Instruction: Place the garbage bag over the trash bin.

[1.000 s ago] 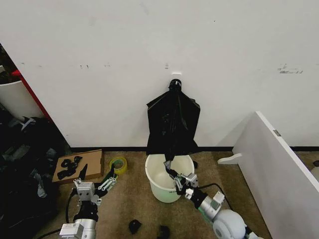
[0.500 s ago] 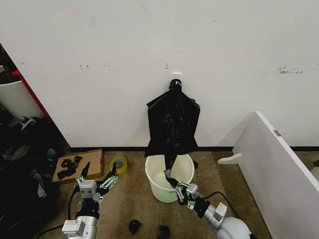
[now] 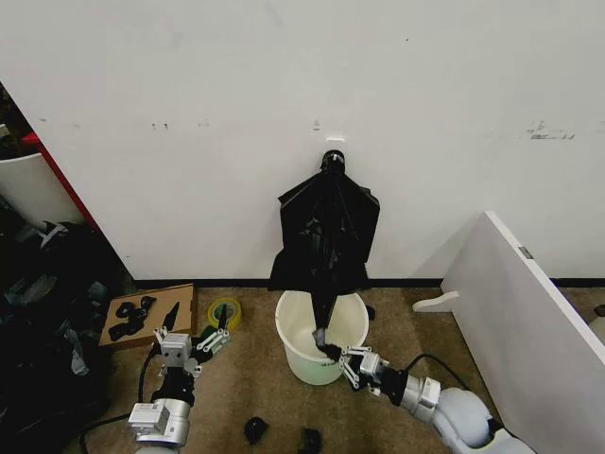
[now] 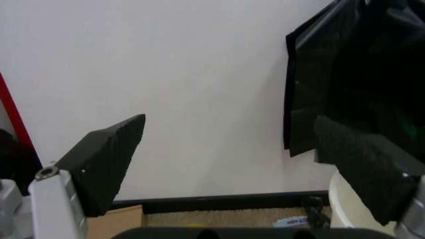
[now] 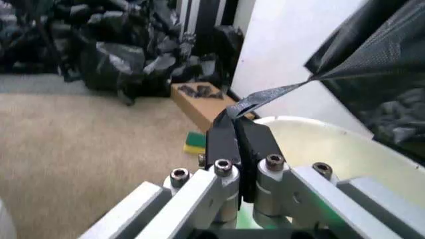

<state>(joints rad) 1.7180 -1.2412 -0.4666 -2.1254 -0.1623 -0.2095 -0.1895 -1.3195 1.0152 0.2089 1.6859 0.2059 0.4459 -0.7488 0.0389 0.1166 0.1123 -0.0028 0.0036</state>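
Observation:
The garbage bag [image 3: 324, 307] hangs in front of the bundle of black bags [image 3: 331, 227] on the wall, and one corner is drawn down into a thin taut strip. My right gripper [image 3: 330, 353] is shut on that corner, low at the front rim of the trash bin [image 3: 301, 352], a white round bucket on the floor under the bundle. In the right wrist view the fingers [image 5: 222, 137] pinch the stretched strip of the garbage bag [image 5: 279, 92], with the trash bin's rim [image 5: 319, 130] just behind. My left gripper [image 3: 194, 338] stands open left of the bin, holding nothing; its pads [image 4: 106, 159] are spread wide.
A cardboard box [image 3: 175, 310] with black scraps and a yellow-green tape roll [image 3: 224, 310] lie left of the bin. A white board [image 3: 520, 322] leans on the right. Black scraps [image 3: 255, 430] lie on the carpet in front, and a dark pile of bags [image 3: 47, 303] is at far left.
My right gripper has pulled the bag's corner lower and nearer to me, and the arm now lies low to the right. The bag's lower left edge has flared out. The left gripper shifted slightly.

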